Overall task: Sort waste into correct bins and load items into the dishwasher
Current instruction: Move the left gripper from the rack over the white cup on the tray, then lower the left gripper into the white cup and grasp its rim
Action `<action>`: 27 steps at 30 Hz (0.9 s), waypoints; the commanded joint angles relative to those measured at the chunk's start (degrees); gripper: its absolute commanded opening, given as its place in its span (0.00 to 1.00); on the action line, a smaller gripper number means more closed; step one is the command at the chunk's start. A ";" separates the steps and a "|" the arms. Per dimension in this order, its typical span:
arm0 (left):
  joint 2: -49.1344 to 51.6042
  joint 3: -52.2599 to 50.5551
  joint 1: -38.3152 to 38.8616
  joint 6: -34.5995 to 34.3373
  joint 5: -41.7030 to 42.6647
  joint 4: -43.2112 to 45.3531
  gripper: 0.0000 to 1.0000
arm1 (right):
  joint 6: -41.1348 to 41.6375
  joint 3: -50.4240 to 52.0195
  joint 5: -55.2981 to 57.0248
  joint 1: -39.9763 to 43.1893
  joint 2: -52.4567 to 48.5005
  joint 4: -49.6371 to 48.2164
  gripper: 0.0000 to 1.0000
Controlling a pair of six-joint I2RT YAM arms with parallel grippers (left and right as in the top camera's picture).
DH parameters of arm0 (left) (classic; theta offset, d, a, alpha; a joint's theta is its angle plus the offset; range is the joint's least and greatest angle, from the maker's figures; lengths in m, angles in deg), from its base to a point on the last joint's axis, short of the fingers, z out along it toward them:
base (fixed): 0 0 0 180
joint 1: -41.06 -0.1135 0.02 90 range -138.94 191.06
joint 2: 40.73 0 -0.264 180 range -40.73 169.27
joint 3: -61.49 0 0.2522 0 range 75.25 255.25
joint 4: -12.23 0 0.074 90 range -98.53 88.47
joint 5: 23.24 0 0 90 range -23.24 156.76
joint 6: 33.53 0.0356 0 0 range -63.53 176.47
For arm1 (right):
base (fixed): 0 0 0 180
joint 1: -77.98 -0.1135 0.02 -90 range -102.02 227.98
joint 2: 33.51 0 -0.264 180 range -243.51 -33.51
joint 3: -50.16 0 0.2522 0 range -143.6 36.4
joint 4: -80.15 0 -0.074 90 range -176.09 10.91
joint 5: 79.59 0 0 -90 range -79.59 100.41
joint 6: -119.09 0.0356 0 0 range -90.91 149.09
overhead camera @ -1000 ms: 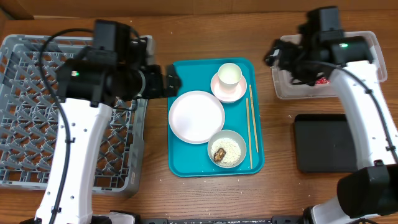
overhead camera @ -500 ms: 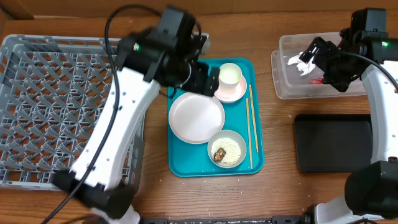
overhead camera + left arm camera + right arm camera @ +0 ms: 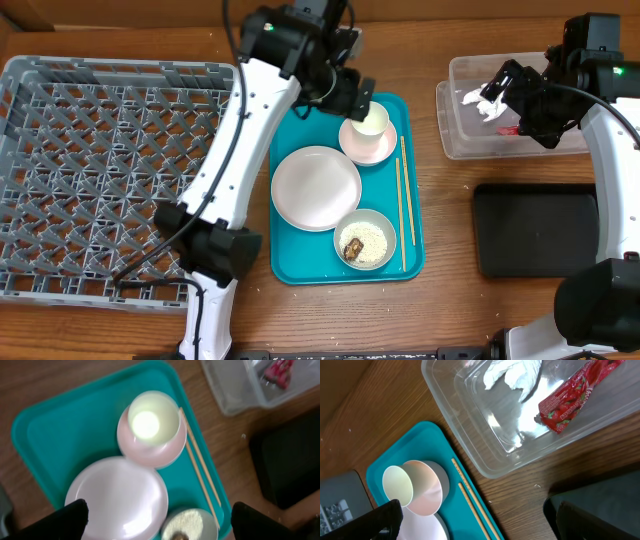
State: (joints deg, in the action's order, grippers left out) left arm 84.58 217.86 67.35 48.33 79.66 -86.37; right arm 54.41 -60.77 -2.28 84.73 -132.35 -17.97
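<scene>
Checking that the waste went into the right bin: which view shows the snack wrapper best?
The right wrist view: the snack wrapper lies sharp, print visible, inside the clear tub beside the tissue. Overhead shows only a red sliver behind the right arm; the left wrist view gives a blurred pink patch.

My left pincer (image 3: 165, 520) was black. The tray (image 3: 290, 255) was teal, the cup (image 3: 371, 119) white, the saucer (image 3: 362, 150) pale pink, the rack (image 3: 100, 180) grey lattice, the wrapper (image 3: 572, 397) red with white print, the desk (image 3: 450, 300) wood-brown.
</scene>
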 commanded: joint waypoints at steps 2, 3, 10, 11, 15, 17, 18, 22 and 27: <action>1.90 0.72 2.29 3.52 1.77 3.96 0.91 | 0.17 0.02 -0.22 0.09 0.42 -0.35 1.00; 2.54 0.63 2.75 3.87 1.79 4.50 0.90 | 0.17 0.02 -0.22 0.09 0.42 -0.35 1.00; 9.14 0.52 6.75 9.66 -2.40 6.05 0.67 | 0.17 0.02 -0.22 0.09 0.42 -0.35 1.00; 10.97 0.52 7.52 9.46 -4.50 6.23 0.66 | 0.17 0.02 -0.22 0.09 0.42 -0.35 1.00; 14.34 0.52 8.41 9.20 -4.98 7.26 0.65 | 0.17 0.02 -0.22 0.09 0.42 -0.35 1.00; 15.23 0.52 8.55 9.25 -5.01 7.98 0.66 | 0.17 0.02 -0.22 0.09 0.42 -0.35 1.00; 15.65 0.52 8.52 9.25 -5.03 8.44 0.65 | 0.17 0.02 -0.22 0.09 0.42 -0.33 1.00; 16.35 0.52 8.59 9.27 -5.90 10.01 0.63 | 0.17 0.02 -0.22 0.09 0.42 -0.35 1.00; 16.74 0.44 8.59 9.29 -8.48 10.58 0.54 | 0.17 0.02 -0.22 0.09 0.42 -0.35 1.00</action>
State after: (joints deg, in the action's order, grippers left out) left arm 100.93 217.82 75.91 56.66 73.85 -76.01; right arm 54.39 -60.77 -2.30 84.75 -132.35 -17.95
